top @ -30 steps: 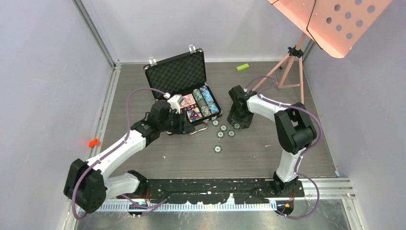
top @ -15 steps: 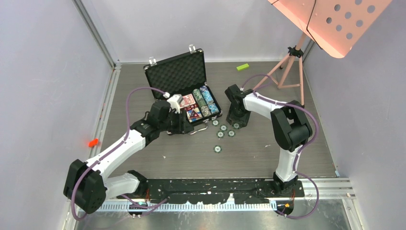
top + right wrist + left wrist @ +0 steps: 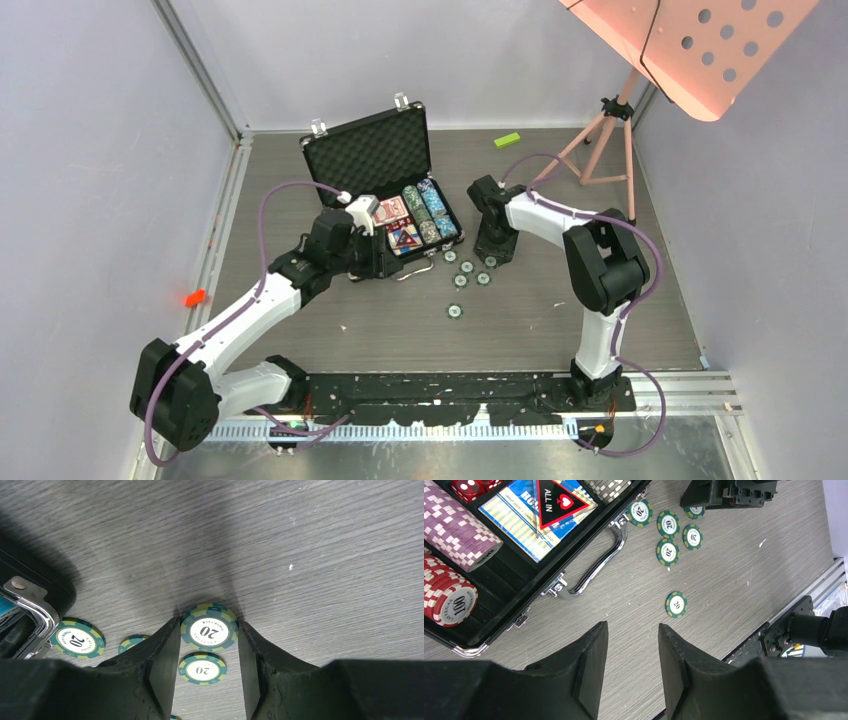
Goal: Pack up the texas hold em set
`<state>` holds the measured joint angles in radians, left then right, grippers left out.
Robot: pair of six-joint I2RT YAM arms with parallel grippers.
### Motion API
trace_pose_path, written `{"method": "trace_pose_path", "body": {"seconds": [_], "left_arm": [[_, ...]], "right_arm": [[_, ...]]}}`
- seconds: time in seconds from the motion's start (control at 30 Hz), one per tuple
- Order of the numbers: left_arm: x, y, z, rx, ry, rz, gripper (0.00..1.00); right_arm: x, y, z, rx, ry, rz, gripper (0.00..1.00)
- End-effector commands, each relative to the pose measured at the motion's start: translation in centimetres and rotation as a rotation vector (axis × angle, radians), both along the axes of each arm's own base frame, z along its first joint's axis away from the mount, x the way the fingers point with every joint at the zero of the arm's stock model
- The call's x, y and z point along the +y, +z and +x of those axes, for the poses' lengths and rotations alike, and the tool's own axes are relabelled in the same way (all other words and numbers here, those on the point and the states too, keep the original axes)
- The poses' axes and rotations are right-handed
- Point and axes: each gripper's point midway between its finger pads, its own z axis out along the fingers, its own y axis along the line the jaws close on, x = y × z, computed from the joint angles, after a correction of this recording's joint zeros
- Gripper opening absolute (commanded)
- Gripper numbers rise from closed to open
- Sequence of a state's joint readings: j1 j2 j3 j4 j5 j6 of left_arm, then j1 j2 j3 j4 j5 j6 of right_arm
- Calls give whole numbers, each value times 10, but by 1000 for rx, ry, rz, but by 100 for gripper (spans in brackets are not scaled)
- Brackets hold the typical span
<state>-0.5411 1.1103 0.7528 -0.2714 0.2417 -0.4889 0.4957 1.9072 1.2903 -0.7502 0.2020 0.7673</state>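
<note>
Your right gripper [image 3: 209, 630] has its jaws straddling a green chip [image 3: 209, 628] lying flat on the worktop [image 3: 325, 555]; thin, hard, slippery, so pinch its edges. Left gripper [image 3: 633, 647]: jaws part-open, empty.

— What's different from a second ago?
— The right arm [image 3: 545, 215] sits a little further left, toward the briefcase [image 3: 385, 190], and its elbow is drawn in.
— And the right gripper [image 3: 209, 630]?
— Narrower now, its fingers [image 3: 167, 650] flanking one green chip [image 3: 209, 628].

The briefcase [image 3: 30, 605] is cut off at the right wrist view's left edge, its contents unseen.
</note>
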Motion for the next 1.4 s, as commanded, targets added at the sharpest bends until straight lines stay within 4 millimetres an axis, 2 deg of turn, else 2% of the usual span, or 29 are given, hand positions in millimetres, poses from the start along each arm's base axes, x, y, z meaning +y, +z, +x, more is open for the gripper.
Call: {"method": "trace_pose_path", "body": {"seconds": [0.0, 0.27, 0.63, 1.03, 1.17, 1.27, 1.37], "left_arm": [[0, 13, 4, -53, -2, -8, 44], [-6, 14, 5, -46, -18, -29, 44], [-15, 13, 6, -26, -39, -59, 44], [-30, 16, 12, -7, -52, -133, 45], [-45, 23, 17, 9, -82, -195, 49], [-54, 27, 22, -8, -92, -237, 58], [-62, 24, 27, -23, -65, -250, 66]], "right_arm": [[0, 11, 0, -14, 9, -4, 39], [1, 35, -2, -49, 16, 35, 37], [5, 47, 0, -67, 18, 76, 36], [25, 77, 5, -131, 41, 199, 36], [30, 86, 5, -147, 50, 233, 35], [33, 94, 5, -158, 45, 261, 35], [39, 104, 5, -171, 29, 301, 35]]}}
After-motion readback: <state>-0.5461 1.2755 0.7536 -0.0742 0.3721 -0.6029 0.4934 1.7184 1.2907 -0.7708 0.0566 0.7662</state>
